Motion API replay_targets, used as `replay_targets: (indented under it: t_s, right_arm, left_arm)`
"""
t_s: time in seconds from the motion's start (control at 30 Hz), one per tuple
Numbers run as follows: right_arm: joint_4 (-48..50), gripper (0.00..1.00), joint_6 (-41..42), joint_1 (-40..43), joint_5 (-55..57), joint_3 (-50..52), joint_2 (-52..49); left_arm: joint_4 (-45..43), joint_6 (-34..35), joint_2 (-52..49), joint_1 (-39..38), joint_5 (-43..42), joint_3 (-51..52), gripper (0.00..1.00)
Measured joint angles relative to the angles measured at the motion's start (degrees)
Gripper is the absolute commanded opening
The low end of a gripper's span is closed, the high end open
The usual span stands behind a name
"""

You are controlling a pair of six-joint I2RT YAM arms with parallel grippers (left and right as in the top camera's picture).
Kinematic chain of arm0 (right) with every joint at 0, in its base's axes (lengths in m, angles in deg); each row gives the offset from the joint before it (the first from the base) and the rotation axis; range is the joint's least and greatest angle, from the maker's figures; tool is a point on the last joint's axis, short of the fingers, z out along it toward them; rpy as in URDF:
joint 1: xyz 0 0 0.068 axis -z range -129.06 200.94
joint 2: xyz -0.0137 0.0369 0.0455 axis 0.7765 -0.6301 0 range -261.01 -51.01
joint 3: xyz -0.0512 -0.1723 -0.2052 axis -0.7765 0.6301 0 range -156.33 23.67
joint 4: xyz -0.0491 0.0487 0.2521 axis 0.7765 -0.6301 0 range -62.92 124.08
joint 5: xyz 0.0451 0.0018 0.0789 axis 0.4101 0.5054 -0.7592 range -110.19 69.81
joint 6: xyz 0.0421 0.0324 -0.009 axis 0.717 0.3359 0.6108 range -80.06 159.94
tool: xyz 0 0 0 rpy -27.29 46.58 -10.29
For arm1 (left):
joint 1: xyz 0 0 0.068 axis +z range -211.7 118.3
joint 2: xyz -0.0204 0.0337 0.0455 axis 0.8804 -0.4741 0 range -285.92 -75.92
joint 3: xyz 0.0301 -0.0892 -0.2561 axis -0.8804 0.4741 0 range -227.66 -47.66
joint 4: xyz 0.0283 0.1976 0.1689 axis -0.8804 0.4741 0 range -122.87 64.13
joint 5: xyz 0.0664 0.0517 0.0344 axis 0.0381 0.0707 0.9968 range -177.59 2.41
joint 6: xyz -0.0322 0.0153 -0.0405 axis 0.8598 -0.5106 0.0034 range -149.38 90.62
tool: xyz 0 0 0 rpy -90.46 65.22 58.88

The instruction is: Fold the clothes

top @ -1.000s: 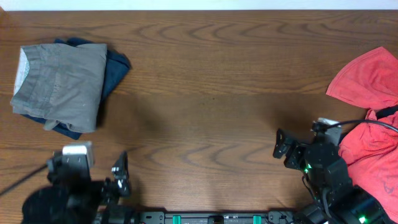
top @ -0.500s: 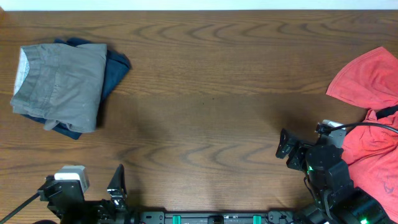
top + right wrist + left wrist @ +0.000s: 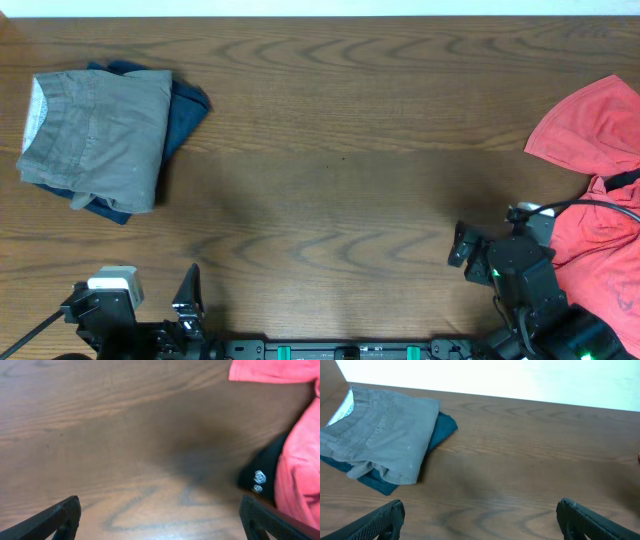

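Listing what you have on the wooden table (image 3: 340,150), item by item.

Item 1: grey garment (image 3: 100,135), folded into a rough rectangle, at the table's far left corner region. It lies on top of item 2, with a pale inner waistband showing at its left edge.

Item 2: dark blue garment (image 3: 190,100), folded, beneath the grey one. It pokes out on the side toward the table's centre and at the near corner of the stack.

Item 3: red garment (image 3: 590,130), unfolded and rumpled, at the table's right edge, running off the frame. A black cable (image 3: 580,201) crosses over it.

Item 4: a dark patch with small white marks (image 3: 257,477) beside the red cloth in the right wrist view. You cannot tell from these views what it is.

Item 5: left gripper (image 3: 479,512), at the table's near left edge, jaws spread wide, holding nothing, well apart from the stack.

Item 6: right gripper (image 3: 159,507), at the table's near right, jaws spread wide over bare wood, holding nothing, just beside the red garment without touching it.
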Motion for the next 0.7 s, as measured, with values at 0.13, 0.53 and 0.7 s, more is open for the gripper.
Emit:
replay_targets:
  t_s: [0.13, 0.53, 0.7]
  right_arm:
    - [0.7, 0.99, 0.0, 3.1, -0.5, 1.7, 2.8]
    - [24.4, 0.99, -8.9, 24.7, -11.9, 19.7, 22.6]
    - [37.7, 0.99, -12.5, 29.4, -16.2, 27.2, 27.7]
  left_arm:
    - [0.0, 0.0, 0.0, 0.0, 0.0, 0.0, 0.98]
    - [0.1, 0.0, 0.0, 0.0, 0.0, 0.2, 0.98]
    - [0.1, 0.0, 0.0, 0.0, 0.0, 0.2, 0.98]
